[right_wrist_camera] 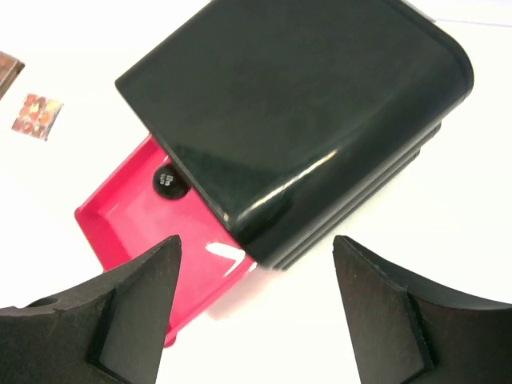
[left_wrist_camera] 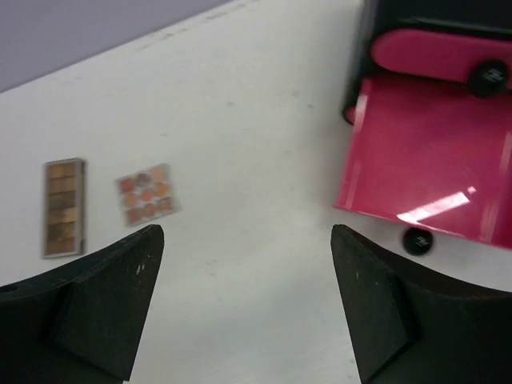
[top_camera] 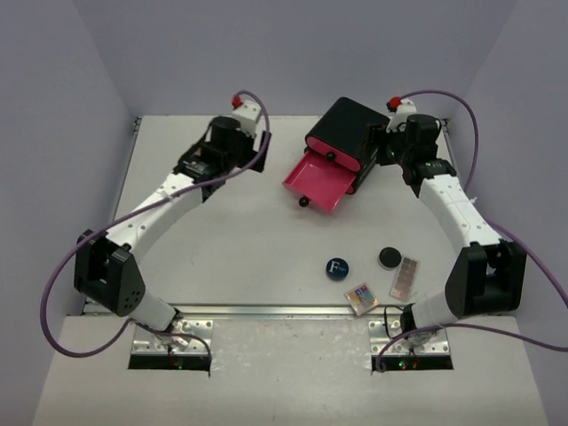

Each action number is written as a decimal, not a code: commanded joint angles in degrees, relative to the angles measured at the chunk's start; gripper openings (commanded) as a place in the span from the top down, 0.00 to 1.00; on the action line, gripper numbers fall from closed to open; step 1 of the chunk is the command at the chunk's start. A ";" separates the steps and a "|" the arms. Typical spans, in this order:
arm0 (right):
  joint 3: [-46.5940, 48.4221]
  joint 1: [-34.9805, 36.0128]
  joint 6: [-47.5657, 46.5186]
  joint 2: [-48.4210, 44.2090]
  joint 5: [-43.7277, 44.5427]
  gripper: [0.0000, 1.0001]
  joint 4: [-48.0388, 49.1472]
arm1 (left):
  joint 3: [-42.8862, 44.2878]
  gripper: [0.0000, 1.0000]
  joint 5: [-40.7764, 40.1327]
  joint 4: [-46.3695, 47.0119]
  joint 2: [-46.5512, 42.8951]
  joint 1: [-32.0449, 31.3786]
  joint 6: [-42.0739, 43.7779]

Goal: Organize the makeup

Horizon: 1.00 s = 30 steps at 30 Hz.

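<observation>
Makeup, four pieces of it, lies loose on the white table (top_camera: 222, 257) in the lower right of the top view, well apart from the storage unit. Upper left of that view: left gripper (left_wrist_camera: 248, 240), fingers spread wide with nothing between them, over the part of the table where two more palettes lie. Upper centre: black box (top_camera: 348, 124), set at an angle to the table edges, with one pink drawer (top_camera: 318, 182) pulled out toward the lower left. The drawer's pink floor is showing and a black knob (top_camera: 303, 201) sits at its front edge. Lower right, in order: blue compact (top_camera: 336, 267) with a white "F"; multicoloured palette (top_camera: 362, 297), nearest the table's front edge; black compact (top_camera: 389, 257), small and round; and brown palette (top_camera: 405, 278), just beside the black compact. All four lie flat and separate. Upper right: right gripper (right_wrist_camera: 256, 244), just beside the box's right side, fingers spread and clamped on nothing. Whether it touches the box cannot be told.
</observation>
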 commanded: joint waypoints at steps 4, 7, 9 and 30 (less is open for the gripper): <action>-3.75 -0.38 0.76 -4.15 -2.89 0.22 0.23 | 10.04 0.16 7.18 -6.00 6.75 20.07 -0.10; -6.15 -0.38 -0.09 -6.19 -3.65 0.22 1.04 | 15.67 0.16 9.65 -7.53 16.34 27.13 -0.52; -8.05 -0.38 -0.13 -7.60 -3.84 0.22 2.08 | 19.58 0.16 8.87 -7.77 22.39 29.16 0.10; -10.56 -0.38 -0.63 -8.59 -2.81 0.21 0.75 | 30.87 0.18 3.40 -6.77 47.07 33.97 2.82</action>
